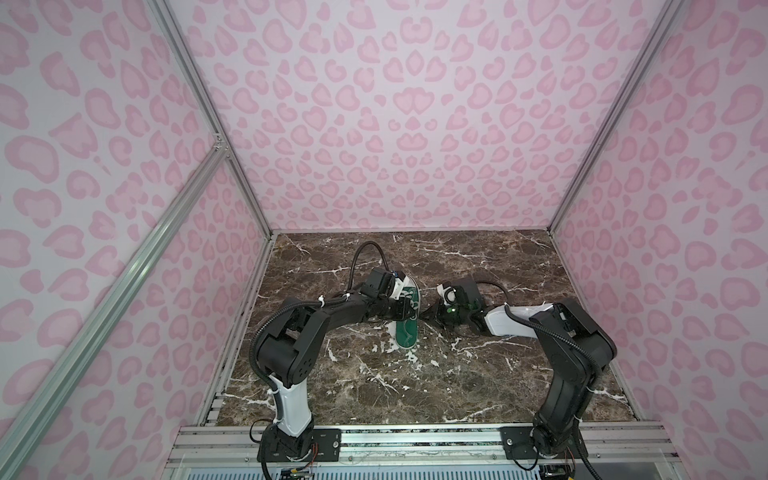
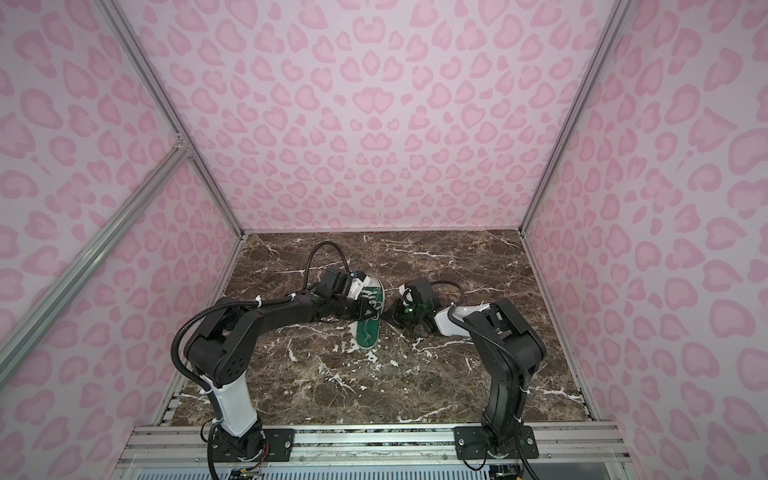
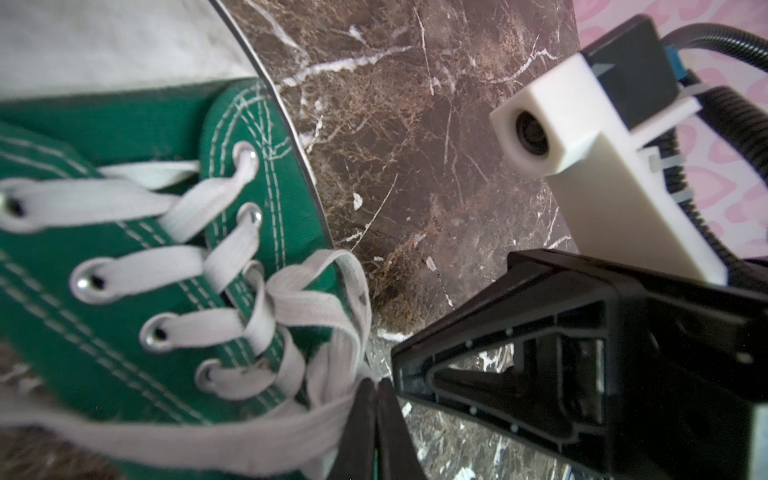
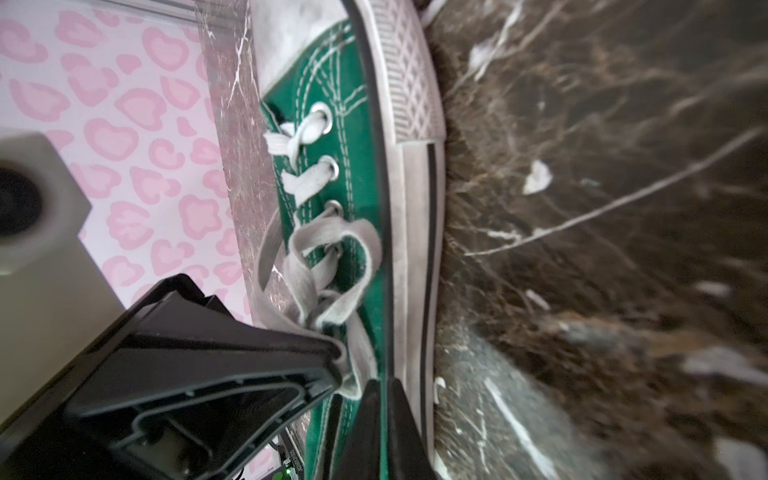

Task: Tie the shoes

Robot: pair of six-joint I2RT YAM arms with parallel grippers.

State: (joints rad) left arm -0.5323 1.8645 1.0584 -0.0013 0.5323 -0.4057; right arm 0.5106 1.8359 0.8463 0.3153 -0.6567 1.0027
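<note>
Green canvas sneaker (image 1: 406, 332) lies on the marble desk (image 1: 415, 386), under the left gripper (image 3: 376, 399) and just beside the tips of the right gripper (image 4: 384, 399). We note the left jaws pressed together, pinching a strand of the white laces (image 3: 291, 307). The right jaws are closed too, tips against the loose lace loop. We cannot tell whether a strand is caught.

The shoe (image 4: 353, 166) is green woven canvas with white stitching. Its flat laces (image 3: 199, 440) are matt cloth running up to the left gripper (image 3: 376, 386), itself matt black plastic, and its eyelets (image 3: 85, 283) are shiny metal. The sole edge (image 4: 415, 232) is scuffed matt rubber with a diamond-textured strip, and beneath the gripper the worktop (image 3: 436, 124) looks like smooth brown marble with a faint sheen.
</note>
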